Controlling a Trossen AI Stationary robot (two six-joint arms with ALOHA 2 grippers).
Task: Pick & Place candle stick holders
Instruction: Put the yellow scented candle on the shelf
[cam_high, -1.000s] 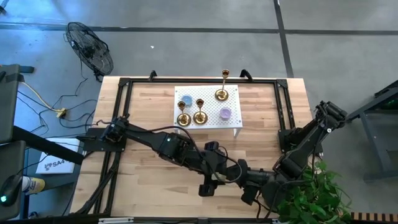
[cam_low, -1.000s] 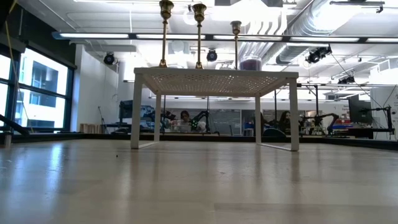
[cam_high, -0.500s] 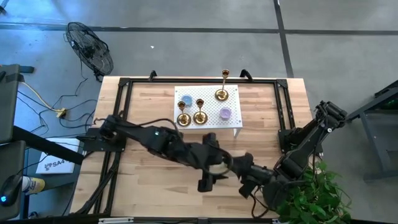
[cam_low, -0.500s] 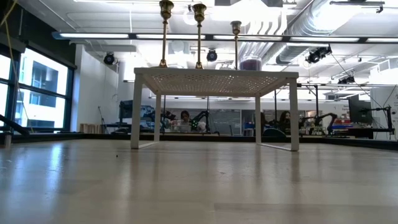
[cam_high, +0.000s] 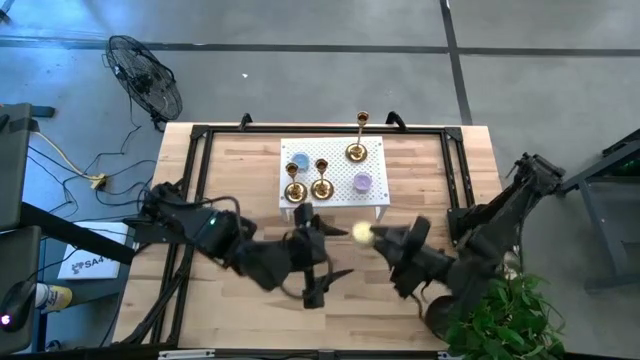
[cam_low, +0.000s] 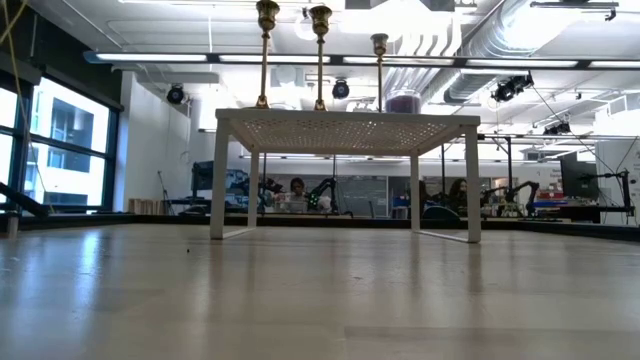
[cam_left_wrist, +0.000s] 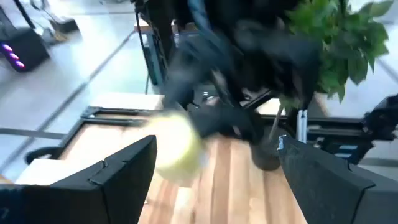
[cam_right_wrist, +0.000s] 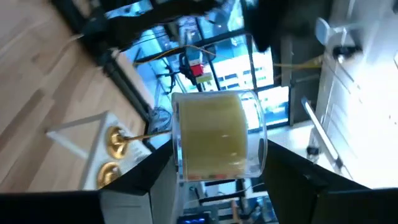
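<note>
**Right arm has a candle jar; the holders stand on the white stand**

Much of this is hard for me to read. The left wrist view is smeared. In it I make out only a yellowish blob, the other arm's dark bulk and a plant (cam_left_wrist: 339, 37). The low view shows neither arm. From above, both grippers are dark shapes over the middle of the bench (cam_high: 240, 170), and I cannot separate their fingers there.

The right gripper (cam_right_wrist: 217, 155) is clamped on a clear glass jar (cam_right_wrist: 217, 134) with pale yellow wax inside, one finger on each side. The left gripper (cam_left_wrist: 216, 146) is spread wide with nothing between its fingers, near the jar.

The white perforated stand (cam_high: 340, 170) carries five things. A blue cup (cam_high: 299, 160) sits near its left side and a purple cup (cam_high: 363, 182) near its right. I cannot tell what either holds.

The candle stick holders are all upright on that stand and apart from both grippers. Two of them (cam_high: 294, 190) (cam_high: 321, 186) stand side by side along the edge facing the grippers. The third (cam_high: 356, 150) stands at the opposite edge. They are shiny gold, with round flared bases and slim stems. In the low view their tops are in view.

People in the room behind are too small to make out.
</note>
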